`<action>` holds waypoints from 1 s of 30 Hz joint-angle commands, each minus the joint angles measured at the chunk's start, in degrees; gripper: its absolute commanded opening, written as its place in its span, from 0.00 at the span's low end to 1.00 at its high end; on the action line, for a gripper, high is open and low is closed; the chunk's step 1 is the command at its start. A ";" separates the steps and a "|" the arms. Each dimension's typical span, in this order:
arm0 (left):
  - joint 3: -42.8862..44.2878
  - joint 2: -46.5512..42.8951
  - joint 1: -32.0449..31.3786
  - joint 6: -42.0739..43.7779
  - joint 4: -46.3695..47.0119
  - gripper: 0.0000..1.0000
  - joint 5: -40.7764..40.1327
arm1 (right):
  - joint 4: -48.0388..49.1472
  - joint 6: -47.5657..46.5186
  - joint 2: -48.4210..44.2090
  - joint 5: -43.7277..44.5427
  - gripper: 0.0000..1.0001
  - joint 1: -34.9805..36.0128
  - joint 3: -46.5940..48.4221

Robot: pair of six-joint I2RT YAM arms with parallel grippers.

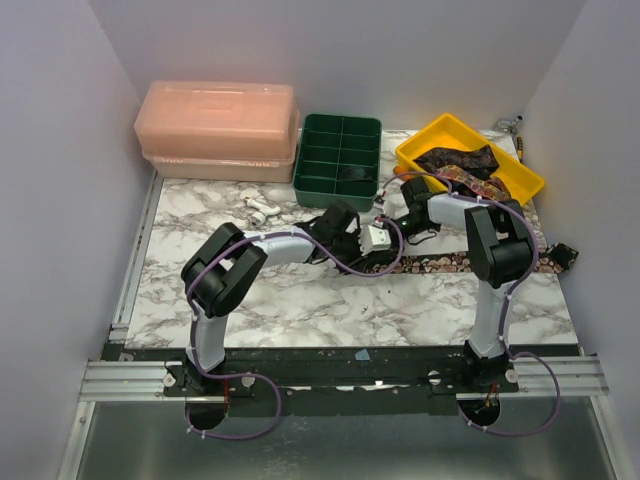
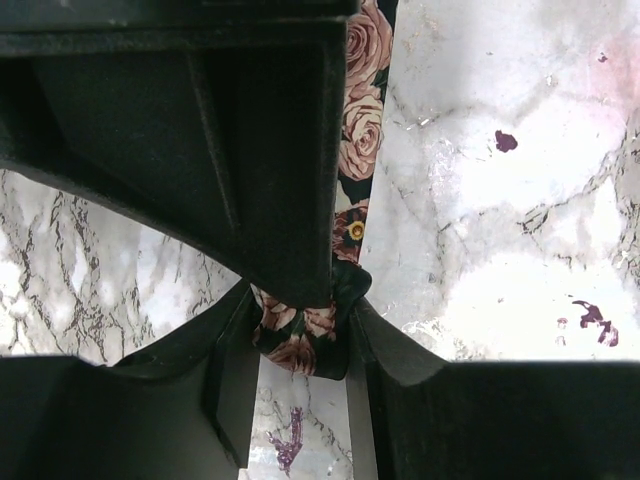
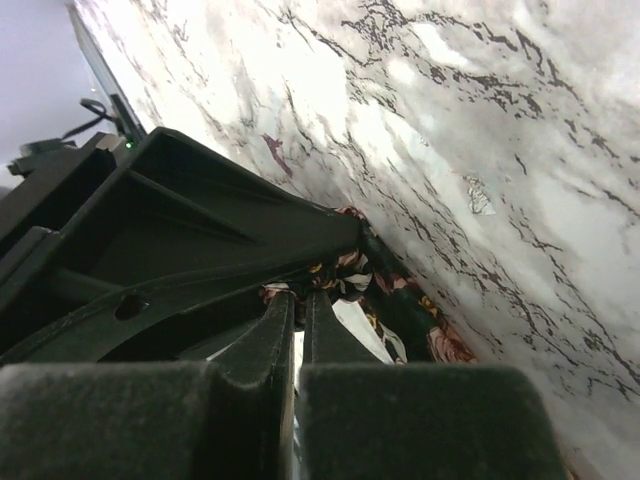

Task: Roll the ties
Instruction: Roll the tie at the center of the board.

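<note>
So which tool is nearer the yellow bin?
Right: the right tool is by the near-left corner of the bin; the left tool is further left, in front of the green tray.

The left arm (image 1: 235, 275) and the right arm (image 1: 497, 250) are built from pale grey tubular links joined by bulky black housings, and a thin purple cable (image 1: 279, 398) is looped along each from its base. The left hand (image 2: 300, 312) and the right hand (image 3: 296, 330) are moulded in matt black plastic, with angular, wedge-shaped fingers.
</note>
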 commanded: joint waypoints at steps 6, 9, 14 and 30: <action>-3.78 1.25 3.20 -2.85 -1.17 0.57 4.15 | -4.81 -9.40 5.32 18.57 0.00 -0.15 1.28; -5.69 -0.27 4.02 -3.10 4.71 0.61 6.89 | -5.25 -9.67 5.87 20.46 0.00 -0.15 1.12; -10.27 -1.79 4.20 -5.16 18.88 0.64 12.35 | -5.56 -10.32 6.24 21.72 0.00 -0.15 1.06; -12.66 4.02 3.03 -9.49 32.88 0.51 12.09 | -3.86 -12.16 8.38 22.88 0.01 -0.09 -0.12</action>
